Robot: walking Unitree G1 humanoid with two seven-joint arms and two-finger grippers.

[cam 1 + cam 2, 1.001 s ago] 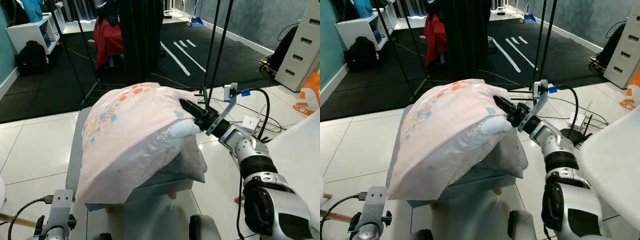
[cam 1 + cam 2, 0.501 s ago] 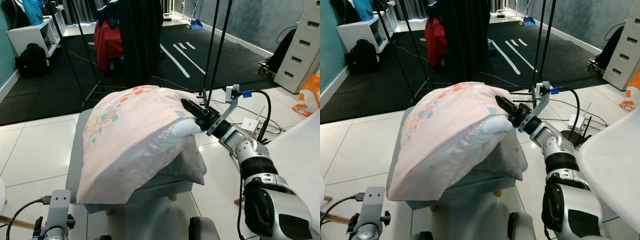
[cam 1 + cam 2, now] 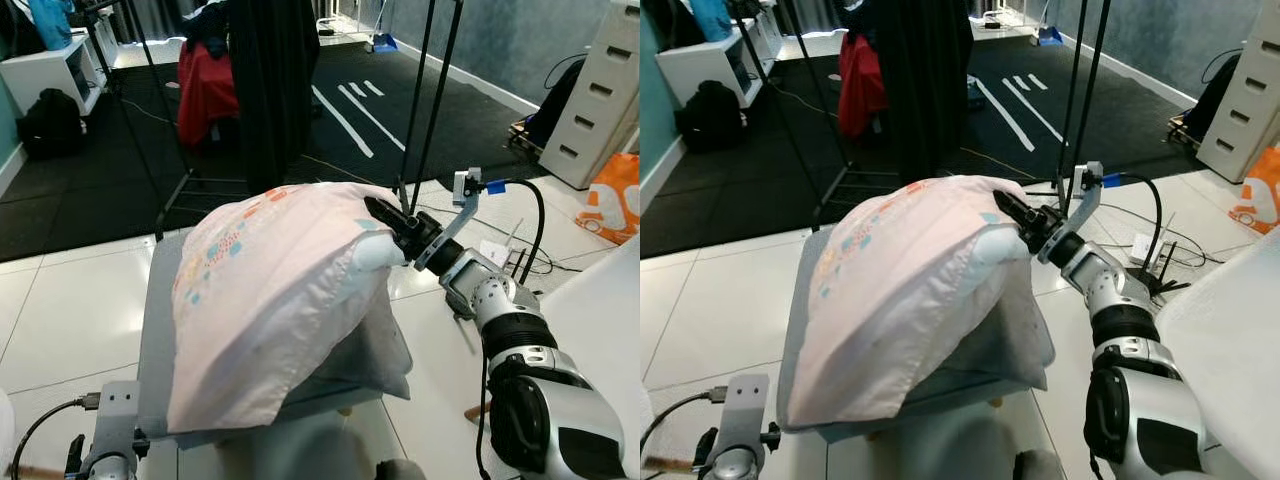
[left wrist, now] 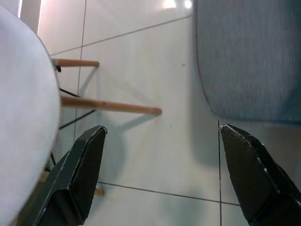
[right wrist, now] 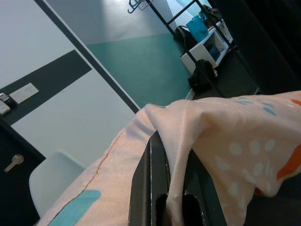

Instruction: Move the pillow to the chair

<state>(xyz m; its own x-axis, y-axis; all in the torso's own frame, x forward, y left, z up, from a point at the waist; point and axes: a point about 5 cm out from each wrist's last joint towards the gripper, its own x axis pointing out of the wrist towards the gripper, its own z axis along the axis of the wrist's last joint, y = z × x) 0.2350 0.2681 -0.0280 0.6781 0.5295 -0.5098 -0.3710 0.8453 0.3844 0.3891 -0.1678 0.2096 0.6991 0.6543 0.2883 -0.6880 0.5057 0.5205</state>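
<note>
A pale pink pillow [image 3: 265, 290] with small coloured squares drapes over a grey-blue chair seat [image 3: 155, 330] in front of me. My right gripper [image 3: 383, 217] is shut on the pillow's far right corner, and the cloth shows pinched between its black fingers [image 5: 153, 188] in the right wrist view. The held corner stands higher than the rest, and the pillow slopes down toward my near left. My left gripper [image 4: 160, 160] hangs well above the floor, open and holding nothing, beside the grey chair seat's edge [image 4: 244, 61].
A white round chair [image 4: 23, 122] on wooden legs stands by my left arm. Black stand poles [image 3: 425, 90] rise behind the pillow, and cables and a white box [image 3: 500, 250] lie on the tiles to the right. A white drawer unit [image 3: 600, 90] stands far right.
The view has shifted slightly. My right gripper has drawn the held pillow corner a little up and back, and the pillow lies a little further right on the chair seat.
</note>
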